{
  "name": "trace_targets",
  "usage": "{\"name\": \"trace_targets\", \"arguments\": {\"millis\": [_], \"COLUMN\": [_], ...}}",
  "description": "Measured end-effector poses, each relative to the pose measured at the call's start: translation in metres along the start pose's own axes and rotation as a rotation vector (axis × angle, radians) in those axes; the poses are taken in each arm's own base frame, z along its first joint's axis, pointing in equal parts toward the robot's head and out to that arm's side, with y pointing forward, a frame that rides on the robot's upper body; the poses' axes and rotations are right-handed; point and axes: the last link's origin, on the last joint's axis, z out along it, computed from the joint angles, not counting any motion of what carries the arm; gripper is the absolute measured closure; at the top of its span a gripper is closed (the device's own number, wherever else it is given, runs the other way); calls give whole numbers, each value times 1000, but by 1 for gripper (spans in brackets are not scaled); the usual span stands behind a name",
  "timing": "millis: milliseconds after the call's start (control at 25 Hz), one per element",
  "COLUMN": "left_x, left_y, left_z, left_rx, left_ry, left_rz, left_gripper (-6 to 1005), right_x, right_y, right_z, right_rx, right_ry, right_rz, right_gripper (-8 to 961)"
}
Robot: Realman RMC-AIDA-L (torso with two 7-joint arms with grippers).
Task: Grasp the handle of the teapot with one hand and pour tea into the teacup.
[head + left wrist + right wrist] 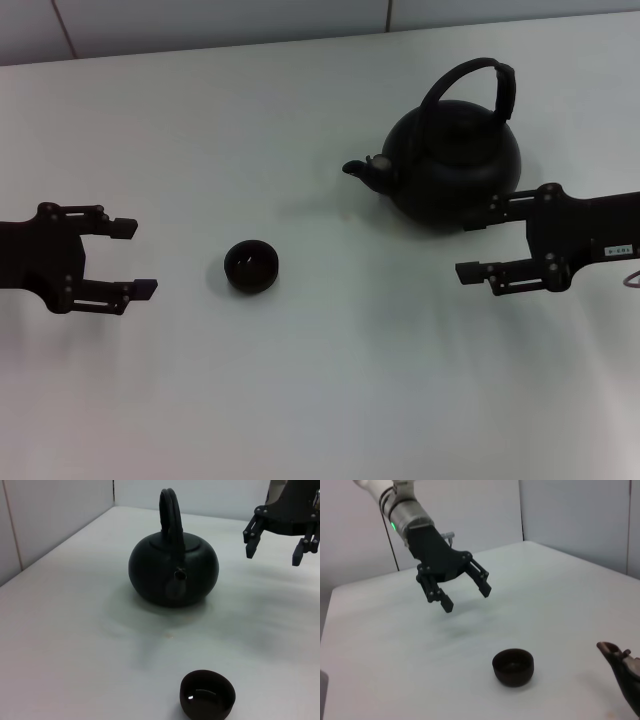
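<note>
The matte-black teapot [455, 165] stands on the white table at the back right, its spout [362, 170] pointing toward the robot's left. Its arched handle [480, 85] rises over the lid. It also shows in the left wrist view [172, 570]. The small dark teacup [250, 266] sits near the table's middle, also seen in the left wrist view [207, 695] and the right wrist view [513, 666]. My right gripper [468, 247] is open, hovering just in front of the teapot's base. My left gripper [138, 258] is open and empty, left of the teacup.
The white table [320, 400] ends at a pale wall along the back [200, 25]. The left arm's gripper [465, 592] hangs above the table in the right wrist view.
</note>
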Motion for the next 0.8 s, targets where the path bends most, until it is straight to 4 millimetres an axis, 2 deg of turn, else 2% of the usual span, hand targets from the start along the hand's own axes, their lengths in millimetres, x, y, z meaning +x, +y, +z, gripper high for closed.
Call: {"name": "trace_targets", "arguments": {"millis": [800], "left_x": [1], "left_y": [0], "left_z": [4], "left_rx": [0], "left_ry": [2], "left_rz": [7], "left_gripper": [189], "right_x": [-6], "right_y": [-4], "right_z": [7], "right_rx": [1], "right_ry": [1], "right_rz": [-28], "right_gripper": [269]}}
